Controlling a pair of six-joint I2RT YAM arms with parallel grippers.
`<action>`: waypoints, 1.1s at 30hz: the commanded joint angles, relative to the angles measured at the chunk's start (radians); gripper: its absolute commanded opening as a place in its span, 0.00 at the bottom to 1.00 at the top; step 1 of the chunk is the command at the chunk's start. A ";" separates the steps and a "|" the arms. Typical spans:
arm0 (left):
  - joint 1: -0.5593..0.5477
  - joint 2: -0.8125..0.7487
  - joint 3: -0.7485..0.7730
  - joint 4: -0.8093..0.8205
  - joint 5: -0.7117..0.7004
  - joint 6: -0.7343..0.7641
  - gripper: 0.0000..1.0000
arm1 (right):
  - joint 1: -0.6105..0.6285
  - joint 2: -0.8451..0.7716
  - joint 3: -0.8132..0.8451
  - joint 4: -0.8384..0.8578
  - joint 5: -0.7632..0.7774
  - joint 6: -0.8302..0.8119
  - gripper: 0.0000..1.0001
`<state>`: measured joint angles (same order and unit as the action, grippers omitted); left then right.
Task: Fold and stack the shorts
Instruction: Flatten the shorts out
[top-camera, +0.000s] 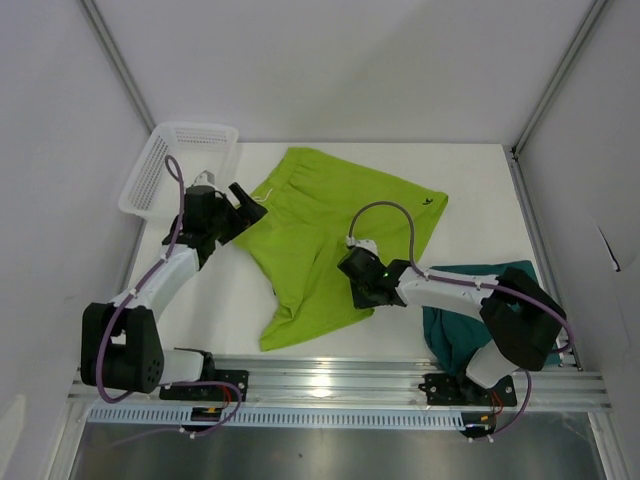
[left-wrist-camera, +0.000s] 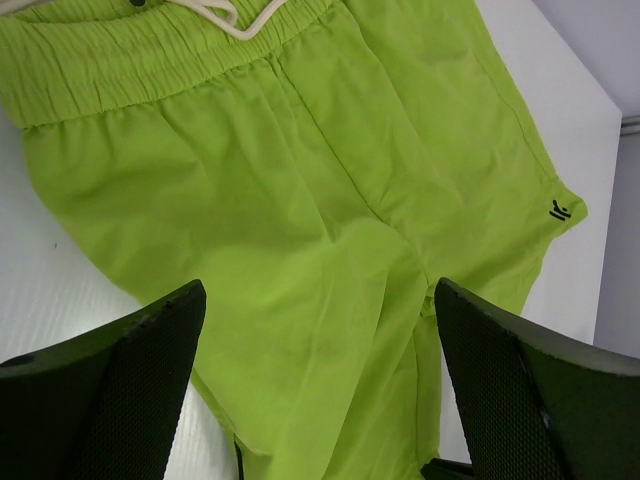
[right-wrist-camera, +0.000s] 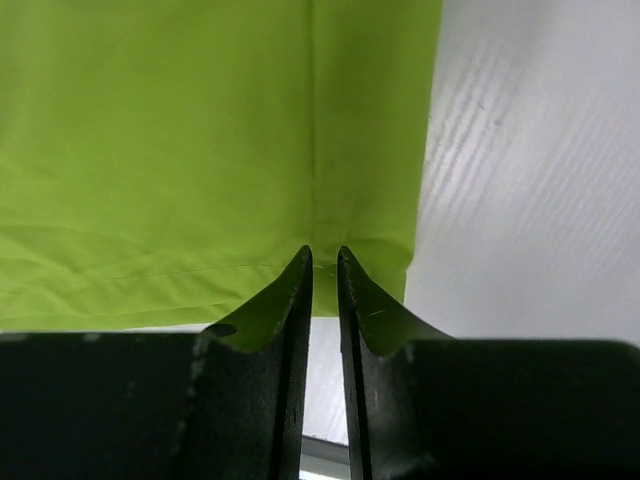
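The lime shorts are bright yellow-green all over, with a creamy white string and a tiny black mark on one leg. The other shorts are dark teal green. The basket is white with a net pattern. The bench is plain white and the cables are purple

White table between plain pale walls
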<state>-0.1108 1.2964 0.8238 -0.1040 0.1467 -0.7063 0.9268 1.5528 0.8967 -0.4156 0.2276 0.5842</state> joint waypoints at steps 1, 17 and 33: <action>0.005 0.024 -0.002 0.059 0.024 0.016 0.96 | -0.008 0.027 -0.012 -0.046 0.070 0.038 0.18; 0.017 0.113 0.058 -0.043 -0.013 0.053 0.96 | -0.197 -0.077 -0.048 -0.106 0.122 0.017 0.20; 0.054 0.101 0.034 -0.013 0.039 0.048 0.96 | 0.084 0.011 0.024 -0.051 0.068 0.068 0.28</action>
<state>-0.0647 1.4250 0.8410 -0.1402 0.1658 -0.6800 1.0027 1.4948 0.9047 -0.4721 0.2981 0.6201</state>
